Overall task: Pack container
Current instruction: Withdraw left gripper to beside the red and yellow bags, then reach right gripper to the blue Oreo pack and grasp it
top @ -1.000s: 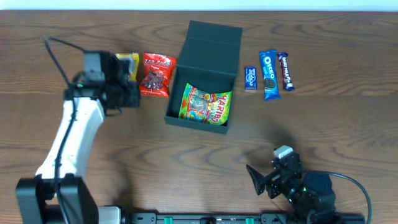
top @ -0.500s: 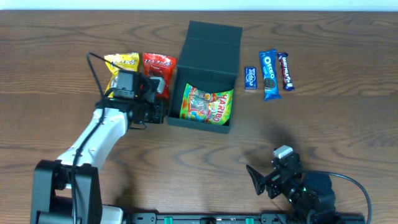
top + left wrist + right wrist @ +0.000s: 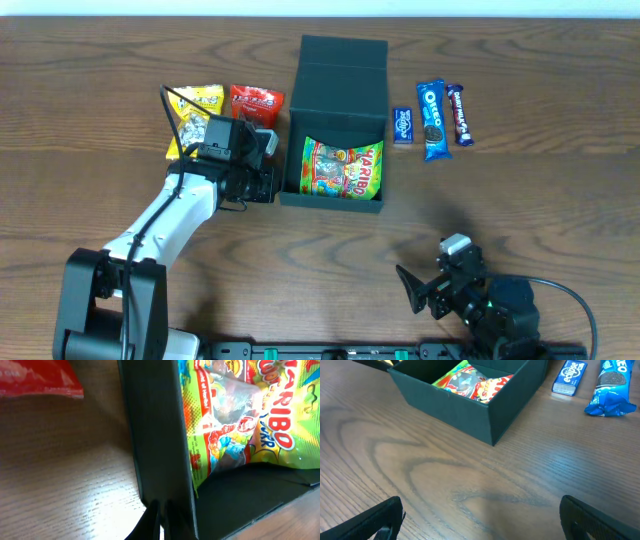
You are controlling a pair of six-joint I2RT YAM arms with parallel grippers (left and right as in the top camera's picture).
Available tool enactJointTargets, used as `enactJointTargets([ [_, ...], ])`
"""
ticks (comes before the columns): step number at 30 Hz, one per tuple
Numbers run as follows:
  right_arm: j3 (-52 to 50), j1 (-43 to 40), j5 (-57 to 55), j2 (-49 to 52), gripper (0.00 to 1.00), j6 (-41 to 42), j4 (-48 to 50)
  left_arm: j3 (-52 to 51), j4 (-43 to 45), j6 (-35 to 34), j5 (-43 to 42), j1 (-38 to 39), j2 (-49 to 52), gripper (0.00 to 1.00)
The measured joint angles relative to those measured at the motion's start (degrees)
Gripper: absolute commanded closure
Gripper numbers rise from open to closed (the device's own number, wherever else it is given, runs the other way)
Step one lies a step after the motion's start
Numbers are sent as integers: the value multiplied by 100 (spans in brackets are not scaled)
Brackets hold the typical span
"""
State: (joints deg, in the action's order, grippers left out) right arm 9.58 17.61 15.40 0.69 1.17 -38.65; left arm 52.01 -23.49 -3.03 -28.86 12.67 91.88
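Box (image 3: 485, 412): open.
Contents: gummy bag (image 3: 470, 380).
Beside box: small blue packet (image 3: 568, 377), larger blue packet (image 3: 611, 387).
Gripper (image 3: 487, 520): fingers (image 3: 375, 522) together.

My white-shelled left arm (image 3: 150, 225), black at the joints, reaches from the near-left corner forward and to the right, its wrist bent low. The black two-finger left gripper (image 3: 159, 522) points ahead. Its fingers look pressed together, though only their tips show in the wrist view. My black right arm (image 3: 495, 305) sits folded at the near edge, with the right gripper (image 3: 480, 505) spread wide, fingers well apart.
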Motion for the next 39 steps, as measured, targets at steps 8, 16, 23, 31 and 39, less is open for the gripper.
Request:
enactJointTargets([
  [8, 0, 0, 9, 0, 1, 2129, 20, 0, -247, -92, -258, -2, 0, 94],
  [16, -4, 0, 33, 0, 1, 5077, 214, 0, -444, -256, -376, -2, 0, 94],
  [23, 81, 0, 422, 133, 1, 5007, 2256, 0, -470, -275, -378, -2, -275, 94],
  [31, 1687, -39, 293, 2063, 1, 3969, 1471, 4, -632, -109, -378, -2, -1410, 94],
  [39, 4148, -46, -1008, 4905, 2, 2944, -317, 13, -962, -52, -468, -2, -1735, 94],
])
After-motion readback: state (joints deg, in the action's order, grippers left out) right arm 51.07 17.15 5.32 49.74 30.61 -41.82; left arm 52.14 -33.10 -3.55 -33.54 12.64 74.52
